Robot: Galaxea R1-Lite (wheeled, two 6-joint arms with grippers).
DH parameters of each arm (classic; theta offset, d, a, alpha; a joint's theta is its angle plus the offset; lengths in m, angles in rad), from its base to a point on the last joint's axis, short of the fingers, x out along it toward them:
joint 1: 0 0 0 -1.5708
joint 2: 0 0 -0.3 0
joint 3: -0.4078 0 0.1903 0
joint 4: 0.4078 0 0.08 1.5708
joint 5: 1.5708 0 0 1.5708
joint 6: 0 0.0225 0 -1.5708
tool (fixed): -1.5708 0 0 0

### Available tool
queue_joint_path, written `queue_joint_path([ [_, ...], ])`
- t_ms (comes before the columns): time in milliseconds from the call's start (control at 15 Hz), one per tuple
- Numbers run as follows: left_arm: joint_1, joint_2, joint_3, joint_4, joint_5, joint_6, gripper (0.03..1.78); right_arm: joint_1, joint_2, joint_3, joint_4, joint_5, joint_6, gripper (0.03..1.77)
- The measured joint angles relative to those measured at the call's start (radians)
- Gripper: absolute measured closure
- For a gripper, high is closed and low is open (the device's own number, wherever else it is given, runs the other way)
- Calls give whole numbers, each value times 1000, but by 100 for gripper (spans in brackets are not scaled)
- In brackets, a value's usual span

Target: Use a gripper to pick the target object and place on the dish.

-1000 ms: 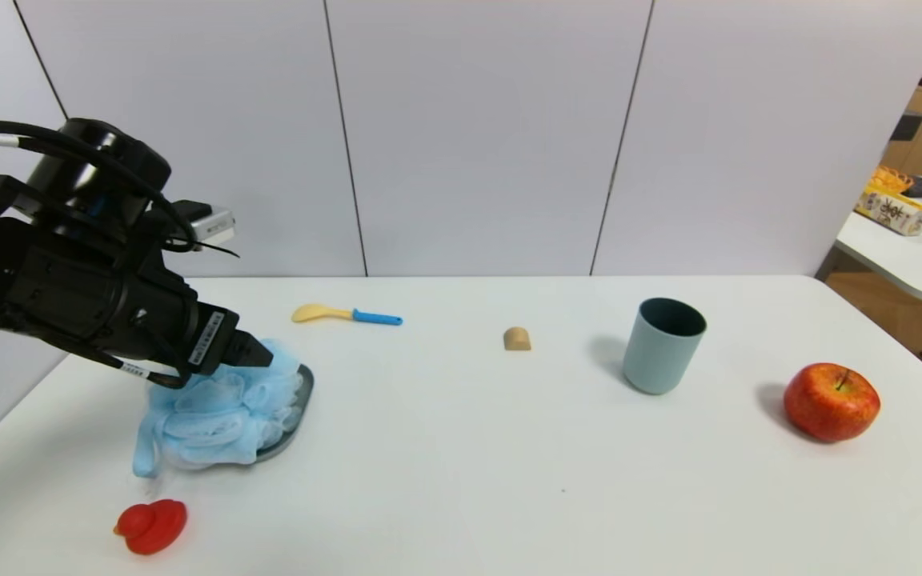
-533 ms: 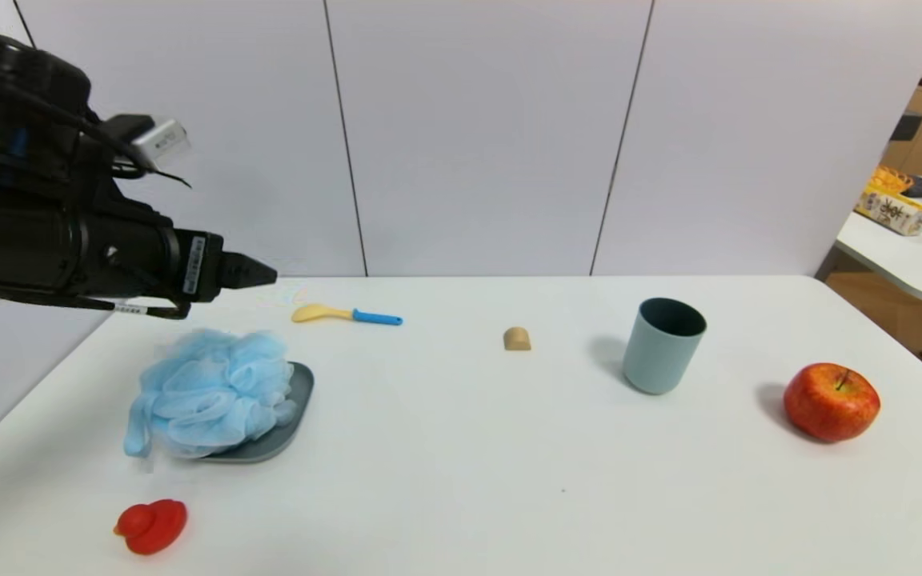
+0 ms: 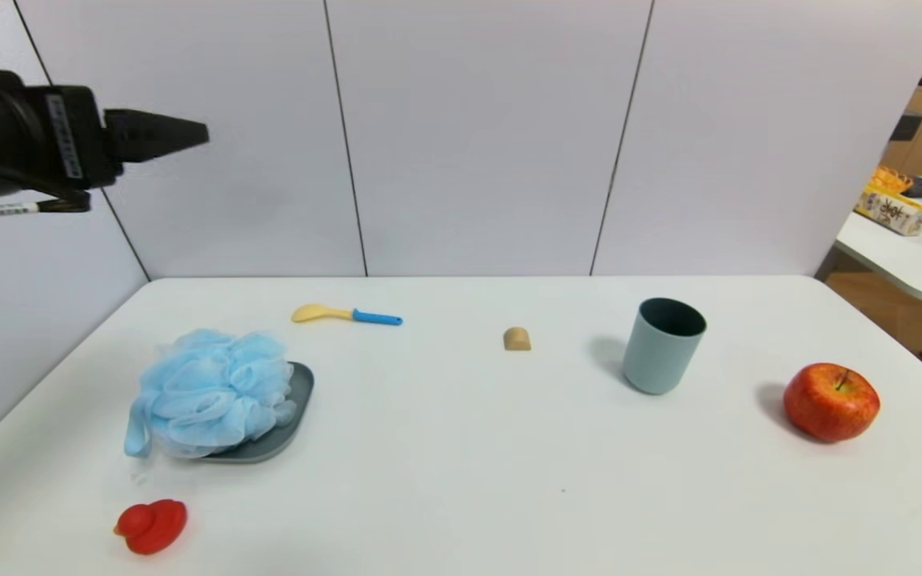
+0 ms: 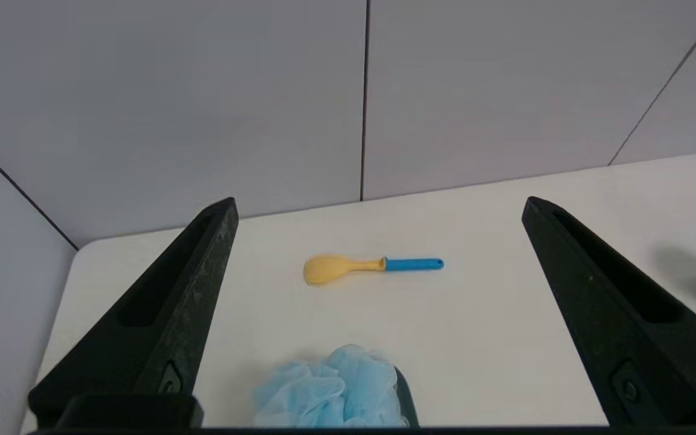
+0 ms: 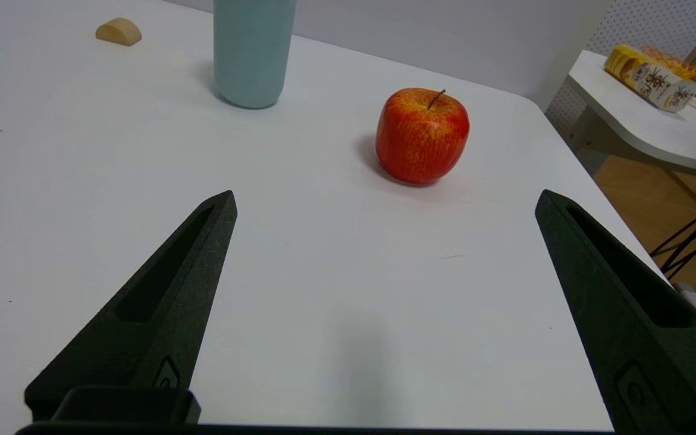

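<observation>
Pouf sits on dish in head view, overhanging its left side; could roll off if bumped or if ribbon snags. Left wrist view: left gripper wide open, empty, above table. Right wrist view: right gripper parked open, empty, near apple.

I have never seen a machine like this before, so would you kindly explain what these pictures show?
This is a two-armed robot at a white table. One picture looks down from its head; the other two come from cameras on its wrists.

The left gripper is raised above the table, jaws wide apart, holding nothing. The right gripper hangs over the table's right side, its jaws also open and empty.

A blue pouf sits on a grey dish. Nearby are a red duck and a spoon; farther right are a small wooden block, a cup and an apple.
</observation>
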Motion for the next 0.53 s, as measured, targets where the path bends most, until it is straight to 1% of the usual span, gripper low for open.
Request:
queue_joint_path([
  [67,0,-41,24,-31,0,27,12,0,0,0,0,0,0,9],
  [333,1,-207,157,-229,-1,172,12,0,0,0,0,0,0,9],
  [533,4,-349,273,-354,-6,243,12,0,0,0,0,0,0,9],
])
